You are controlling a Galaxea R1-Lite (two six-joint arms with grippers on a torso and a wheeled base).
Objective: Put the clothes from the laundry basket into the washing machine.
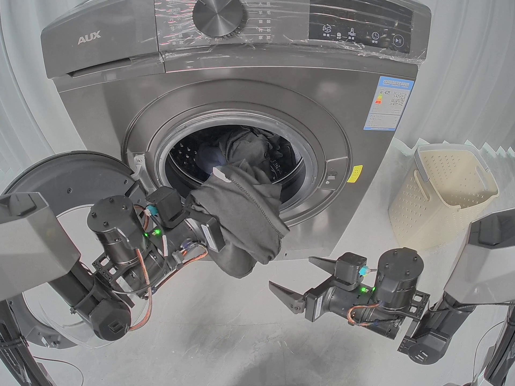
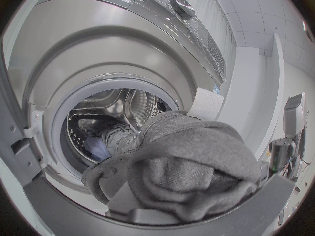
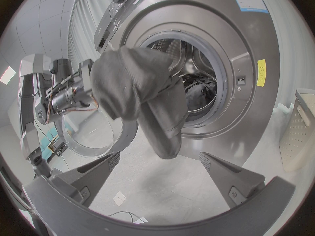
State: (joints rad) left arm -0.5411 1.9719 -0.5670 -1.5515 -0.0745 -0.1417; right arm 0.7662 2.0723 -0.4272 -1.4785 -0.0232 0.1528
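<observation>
Grey garment [image 1: 247, 215] hangs at the mouth of the washing machine [image 1: 322, 97], lower part dangling outside. It's held in the left gripper [image 1: 209, 230]. Right gripper [image 1: 291, 273] sits low in front, jaws wide apart, empty. Clothes in the drum [image 1: 252, 146] are dark, and we can't tell them apart. Laundry basket [image 1: 445, 199] stands to the right; we can't see its bottom.

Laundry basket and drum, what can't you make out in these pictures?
Cream perforated plastic laundry basket: head view, its own wall hides the bottom; right wrist view, the edge cuts it off.
Dark clothes in the steel drum: head view, the hanging grey knitted garment covers part; count unclear.
</observation>
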